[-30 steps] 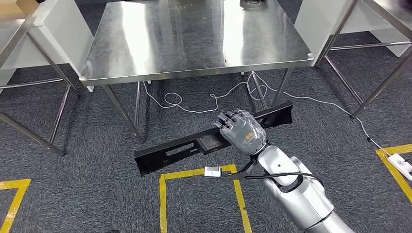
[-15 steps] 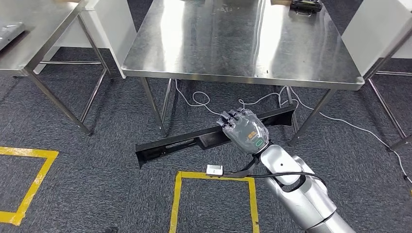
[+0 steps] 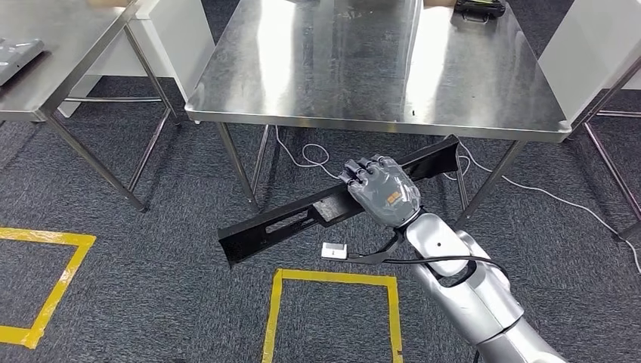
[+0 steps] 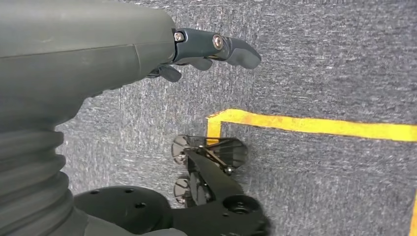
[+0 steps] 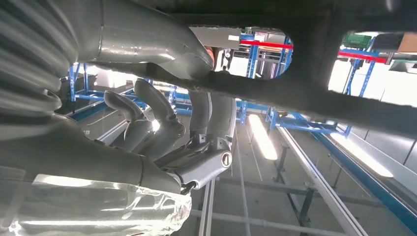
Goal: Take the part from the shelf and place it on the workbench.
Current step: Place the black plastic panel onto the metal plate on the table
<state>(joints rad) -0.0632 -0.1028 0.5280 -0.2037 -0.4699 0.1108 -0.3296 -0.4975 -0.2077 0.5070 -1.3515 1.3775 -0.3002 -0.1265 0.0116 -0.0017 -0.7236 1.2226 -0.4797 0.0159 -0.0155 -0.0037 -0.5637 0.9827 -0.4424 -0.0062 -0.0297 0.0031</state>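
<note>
A long black part [image 3: 287,223] with cut-outs hangs slanted over the carpet, just short of the steel workbench [image 3: 340,76]. My right hand [image 3: 382,189] grips it a little right of its middle, palm down. The part's far end [image 3: 442,155] rises to about the level of the workbench's front edge. In the right wrist view the fingers [image 5: 162,118] curl around the dark part [image 5: 314,98]. My left hand [image 4: 206,46] hangs over the carpet, holding nothing, its fingers loosely apart.
A second steel table [image 3: 53,45] stands at the left with a grey item [image 3: 15,51] on it. A black object [image 3: 476,7] lies at the workbench's far edge. White cables [image 3: 310,159] run under the workbench. Yellow tape [image 3: 332,280] marks the floor.
The camera has swung, so the whole scene has shifted and the workbench looks nearer. My right hand has lifted the part slightly, and its far end now reaches the workbench's edge.
</note>
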